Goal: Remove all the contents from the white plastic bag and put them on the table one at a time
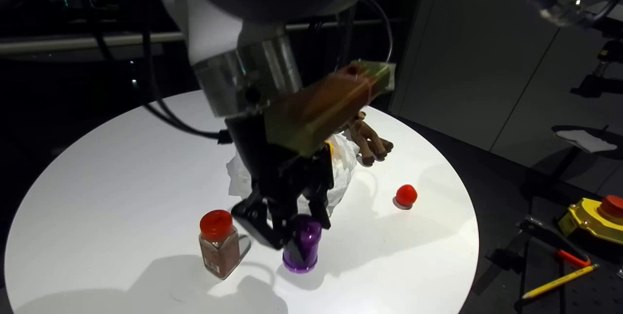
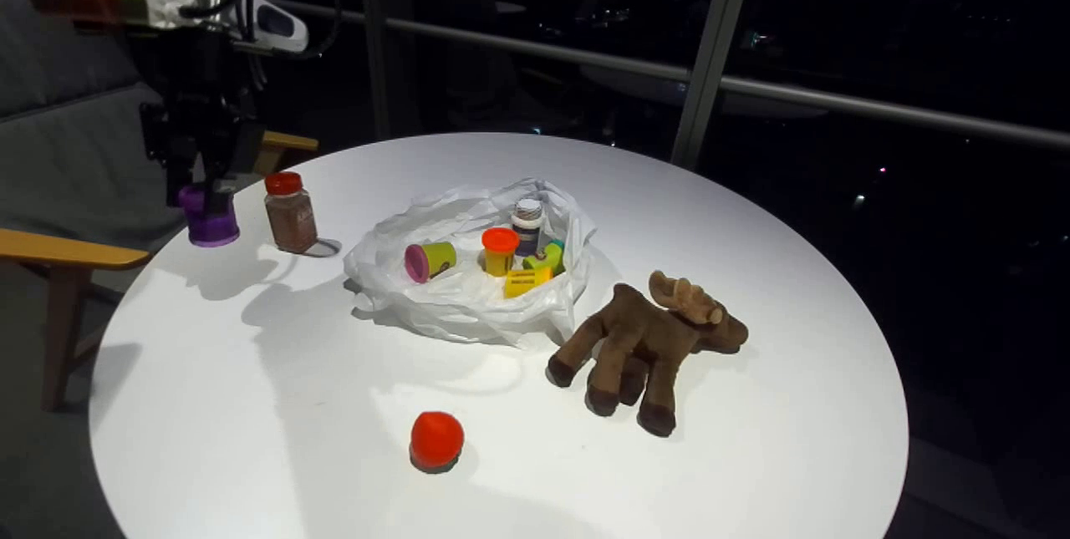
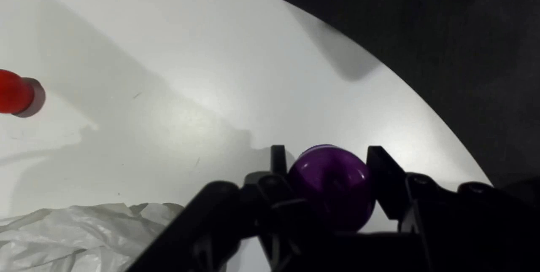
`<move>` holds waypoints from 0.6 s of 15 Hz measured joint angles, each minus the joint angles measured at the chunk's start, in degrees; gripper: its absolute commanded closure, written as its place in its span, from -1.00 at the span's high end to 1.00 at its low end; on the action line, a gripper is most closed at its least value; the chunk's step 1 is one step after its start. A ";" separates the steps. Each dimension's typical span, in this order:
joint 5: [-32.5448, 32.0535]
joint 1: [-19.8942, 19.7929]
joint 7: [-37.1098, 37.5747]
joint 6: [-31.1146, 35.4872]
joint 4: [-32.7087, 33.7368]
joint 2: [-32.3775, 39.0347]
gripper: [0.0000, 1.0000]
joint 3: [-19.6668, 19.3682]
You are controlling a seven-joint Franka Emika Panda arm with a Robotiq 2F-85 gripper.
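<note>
The purple container (image 3: 331,192) sits between the jaws of the gripper (image 3: 328,162), and in the wrist view a finger lies against either side of it. The jaws stand about halfway apart, spread by the container's own width, and have it clamped. In both exterior views the container is upright, towards the rim of the table (image 2: 752,447) (whether its base touches the white top is hard to make out).

Just beside it, with a gap between, the red-lidded jar (image 1: 220,250) of brown spice stands upright on the table.

The white plastic bag (image 2: 451,317) lies wrinkled and spread wide in an exterior view, apart from the jaws on the far side of the jar. Inside it a green tub (image 2: 434,261) with a pink lid rests on its side, a yellow tub (image 2: 499,260) with an orange lid stands upright, and a dark bottle (image 2: 527,241) with a white top stands behind a yellow item (image 2: 527,282) and a green item (image 2: 546,258).

The brown toy moose (image 2: 637,334) is near the bag, and the round red item (image 2: 436,439) lies on the table, well apart from the jaws.
</note>
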 measured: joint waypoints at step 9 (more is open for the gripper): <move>-11.72 7.04 0.05 4.57 1.82 10.94 0.80 -0.35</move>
